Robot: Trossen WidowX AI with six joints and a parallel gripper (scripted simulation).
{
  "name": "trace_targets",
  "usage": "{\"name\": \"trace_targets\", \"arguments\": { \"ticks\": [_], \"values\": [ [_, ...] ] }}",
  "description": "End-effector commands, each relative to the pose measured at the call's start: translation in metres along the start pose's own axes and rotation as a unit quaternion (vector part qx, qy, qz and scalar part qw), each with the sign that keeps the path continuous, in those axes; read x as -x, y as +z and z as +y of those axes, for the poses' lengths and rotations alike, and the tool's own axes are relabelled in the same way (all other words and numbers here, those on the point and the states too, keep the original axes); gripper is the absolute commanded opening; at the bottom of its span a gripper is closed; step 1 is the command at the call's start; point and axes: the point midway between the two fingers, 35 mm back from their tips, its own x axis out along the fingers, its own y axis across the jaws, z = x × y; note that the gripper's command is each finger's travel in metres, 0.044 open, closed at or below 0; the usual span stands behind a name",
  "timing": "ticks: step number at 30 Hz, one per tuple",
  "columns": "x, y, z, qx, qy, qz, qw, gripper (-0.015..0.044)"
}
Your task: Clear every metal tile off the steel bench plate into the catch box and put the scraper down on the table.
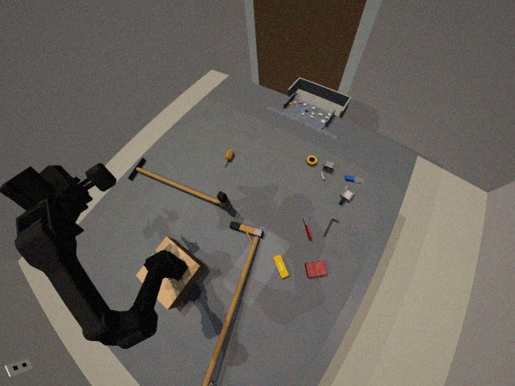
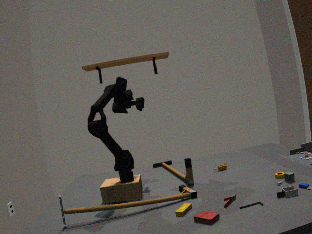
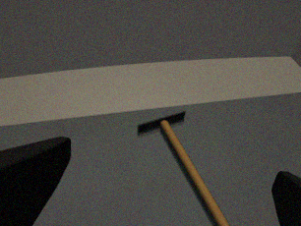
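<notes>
The long scraper (image 1: 234, 302) (image 2: 126, 204) is found laid on the table (image 1: 259, 167) (image 2: 162, 218), the gripper (image 1: 84, 214) (image 2: 125, 110) (image 3: 172, 164) raised with fingers wide and nothing held, and metal tiles (image 1: 313, 114) (image 2: 307, 156) are noted on the distant bench plate (image 1: 298, 117) (image 2: 295, 158) before the catch box (image 1: 321, 87) (image 2: 307, 145).

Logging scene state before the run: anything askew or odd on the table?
Nothing looks spilled or damaged. Small tiles lie scattered on the bench plate, but clearing them is the job.

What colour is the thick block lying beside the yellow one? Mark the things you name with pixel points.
Red (image 1: 316, 269) (image 2: 206, 217); the exterior view shows it best.
</notes>
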Motion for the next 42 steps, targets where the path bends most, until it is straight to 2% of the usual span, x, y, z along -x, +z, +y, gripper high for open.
{"name": "trace_targets", "arguments": {
  "ticks": [1,15,28,42],
  "values": [
    [0.000,-0.001,0.001,0.002,0.002,0.001,1.000,0.0440],
    [0.001,0.005,0.003,-0.015,0.009,-0.013,1.000,0.0440],
    [0.019,0.050,0.022,-0.155,0.092,-0.122,0.976,0.0440],
    [0.054,0.091,0.043,-0.272,0.213,-0.201,0.917,0.0440]
  ]
}}
